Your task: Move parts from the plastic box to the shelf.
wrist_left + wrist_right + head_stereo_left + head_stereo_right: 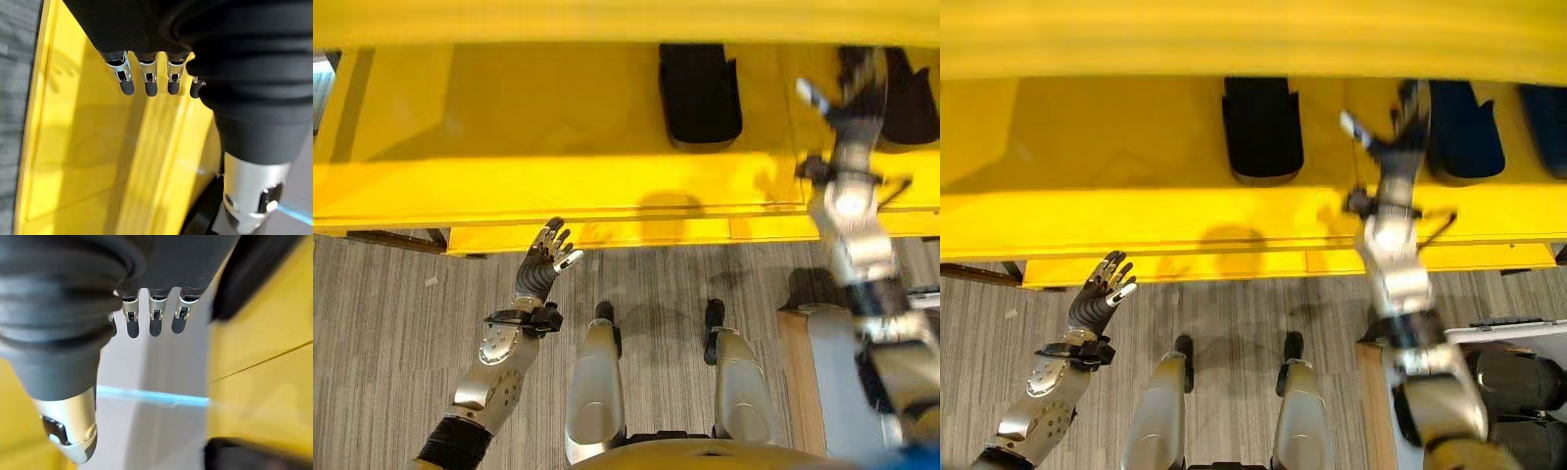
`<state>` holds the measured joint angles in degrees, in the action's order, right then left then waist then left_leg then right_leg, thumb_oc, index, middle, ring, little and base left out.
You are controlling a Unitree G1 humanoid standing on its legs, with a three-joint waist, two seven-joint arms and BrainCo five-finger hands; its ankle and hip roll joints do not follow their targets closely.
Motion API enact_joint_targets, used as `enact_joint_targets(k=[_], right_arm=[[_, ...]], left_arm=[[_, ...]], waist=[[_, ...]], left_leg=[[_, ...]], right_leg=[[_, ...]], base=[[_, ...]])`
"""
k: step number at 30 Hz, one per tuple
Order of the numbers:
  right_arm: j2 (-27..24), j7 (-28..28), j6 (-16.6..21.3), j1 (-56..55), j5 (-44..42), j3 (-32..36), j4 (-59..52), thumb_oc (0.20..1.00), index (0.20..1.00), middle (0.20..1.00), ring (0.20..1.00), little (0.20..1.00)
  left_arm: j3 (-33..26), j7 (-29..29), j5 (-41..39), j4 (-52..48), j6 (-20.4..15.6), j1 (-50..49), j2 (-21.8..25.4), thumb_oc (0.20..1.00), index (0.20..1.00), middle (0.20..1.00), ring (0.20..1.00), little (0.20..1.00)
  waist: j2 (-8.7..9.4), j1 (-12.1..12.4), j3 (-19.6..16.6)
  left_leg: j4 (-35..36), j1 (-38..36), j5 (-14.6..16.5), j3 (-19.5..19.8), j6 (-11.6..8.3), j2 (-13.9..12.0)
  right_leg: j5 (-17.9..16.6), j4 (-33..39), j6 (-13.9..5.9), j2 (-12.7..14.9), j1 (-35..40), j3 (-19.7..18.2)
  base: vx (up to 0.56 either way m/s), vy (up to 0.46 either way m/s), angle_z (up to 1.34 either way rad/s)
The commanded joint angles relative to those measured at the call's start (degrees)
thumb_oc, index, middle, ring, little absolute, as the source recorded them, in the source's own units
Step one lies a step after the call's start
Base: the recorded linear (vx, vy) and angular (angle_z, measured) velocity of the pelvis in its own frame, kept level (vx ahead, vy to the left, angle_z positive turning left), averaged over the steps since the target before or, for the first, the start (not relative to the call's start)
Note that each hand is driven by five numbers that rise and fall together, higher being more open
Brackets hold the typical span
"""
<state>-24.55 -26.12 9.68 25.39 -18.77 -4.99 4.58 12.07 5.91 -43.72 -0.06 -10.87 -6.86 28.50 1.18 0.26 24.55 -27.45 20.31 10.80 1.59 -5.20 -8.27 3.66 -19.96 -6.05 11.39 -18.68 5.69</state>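
A: Left eye view — where are the parts seen?

B: Two dark parts are seen on the yellow shelf (pixel 509 127): one part (pixel 700 93) at upper centre, another part (pixel 911 98) at the upper right, beside the raised right hand (pixel 855 93). No plastic box can be made out with certainty; a light container (pixel 1518 377) with dark contents is glimpsed at the lower right of the right eye view.

A: How is the right hand held?

B: The arm is stretched up over the shelf edge, the hand blurred. In the right wrist view the fingers (pixel 155 320) are seen straight and nothing is held between them, so the hand is judged released.

A: And the left hand?

B: The left hand (pixel 546 257) is raised at centre left, just below the shelf's front edge, fingers spread and relaxed, nothing grasped.

A: How should the step be done well?

B: The right hand is best drawn back clear of the placed part, so it is not nudged, before the next part is fetched.
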Motion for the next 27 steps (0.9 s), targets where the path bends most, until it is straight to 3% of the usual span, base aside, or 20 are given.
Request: enact_joint_targets(k=[1, 4, 7, 11, 16, 23, 25, 27], right_arm=[[0.4, 3.9, 4.6, 2.0, 2.4, 2.5, -0.8, 1.000, 1.000, 1.000, 1.000, 1.000], [2.4, 6.7, 5.5, -6.5, 2.6, 4.1, -5.2, 1.000, 1.000, 1.000, 1.000, 1.000], [2.4, 13.2, 6.3, -20.8, 3.1, 6.4, -13.3, 1.000, 1.000, 1.000, 1.000, 1.000], [2.7, 18.0, 7.1, -30.9, 2.6, 7.1, -16.9, 1.000, 1.000, 1.000, 1.000, 1.000], [2.2, 20.8, 6.8, -36.4, 3.2, 7.5, -18.3, 1.000, 1.000, 1.000, 1.000, 1.000], [0.5, 21.8, 8.1, -38.0, 3.1, 7.5, -19.4, 1.000, 1.000, 1.000, 1.000, 1.000], [0.1, 21.5, 8.3, -38.4, 2.8, 8.0, -19.3, 1.000, 1.000, 1.000, 1.000, 1.000], [0.3, 21.6, 8.3, -38.5, 3.0, 7.8, -19.3, 1.000, 1.000, 1.000, 1.000, 1.000]], left_arm=[[0.0, -3.8, 2.9, -1.2, -2.4, 2.4, 0.2, 1.000, 1.000, 1.000, 1.000, 1.000], [-0.3, -5.0, 4.0, -0.1, -2.0, 1.3, -1.6, 1.000, 1.000, 1.000, 1.000, 1.000], [-3.1, -6.9, 5.7, 0.1, -2.0, -2.6, -4.1, 1.000, 1.000, 1.000, 1.000, 1.000], [-5.2, -7.8, 6.7, 1.1, -3.0, -4.8, -6.7, 1.000, 1.000, 1.000, 1.000, 1.000], [-6.7, -7.8, 8.0, 2.4, -3.7, -6.0, -8.8, 1.000, 1.000, 1.000, 1.000, 1.000], [-5.9, -8.4, 7.3, 3.8, -4.3, -6.5, -11.5, 1.000, 1.000, 1.000, 1.000, 1.000], [-5.1, -8.7, 7.0, 4.6, -4.5, -5.6, -11.6, 1.000, 1.000, 1.000, 1.000, 1.000], [-4.7, -8.8, 7.1, 4.5, -4.6, -5.7, -12.0, 1.000, 1.000, 1.000, 1.000, 1.000]], waist=[[1.10, 0.2, -4.4], [1.52, -0.6, -6.7], [1.30, -2.7, -12.4], [0.15, -4.6, -16.3], [-0.96, -5.9, -18.6], [-2.11, -6.6, -18.3], [-1.85, -7.0, -17.6], [-1.09, -6.6, -16.8]], left_leg=[[5.1, -1.4, -5.7, 2.1, -0.22, -1.0], [10.7, -5.6, -8.2, 1.7, -0.41, -1.8], [23.2, -14.4, -12.9, -1.1, -0.68, -4.2], [29.0, -18.9, -15.5, -3.2, -1.57, -5.6], [30.8, -21.3, -17.5, -4.8, -2.41, -8.0], [28.7, -19.8, -21.5, -4.8, -2.98, -11.0], [25.3, -18.0, -20.7, -5.0, -2.30, -10.0], [21.8, -17.2, -16.1, -3.1, -0.92, -5.8]], right_leg=[[3.3, -5.0, 0.94, -0.8, 3.1, 3.0], [2.4, -1.1, 0.61, -1.6, 6.5, 3.9], [-0.4, 8.4, -0.36, -3.4, 12.4, 4.0], [-1.1, 13.5, -0.55, -4.7, 16.0, 3.0], [0.1, 13.4, 0.72, -7.2, 16.7, 1.1], [0.4, 15.7, 3.58, -11.5, 17.2, -1.2], [-0.3, 17.2, 4.19, -11.2, 18.0, -1.1], [-1.1, 18.9, 4.20, -10.4, 19.2, -1.4]], base=[[0.16, -0.092, -0.05], [0.14, -0.056, 0.12], [0.22, -0.026, -0.06], [0.11, -0.008, -0.18], [0.04, -0.087, -0.23], [-0.03, -0.157, -0.18], [-0.05, -0.111, -0.16], [-0.01, -0.114, 0.07]])
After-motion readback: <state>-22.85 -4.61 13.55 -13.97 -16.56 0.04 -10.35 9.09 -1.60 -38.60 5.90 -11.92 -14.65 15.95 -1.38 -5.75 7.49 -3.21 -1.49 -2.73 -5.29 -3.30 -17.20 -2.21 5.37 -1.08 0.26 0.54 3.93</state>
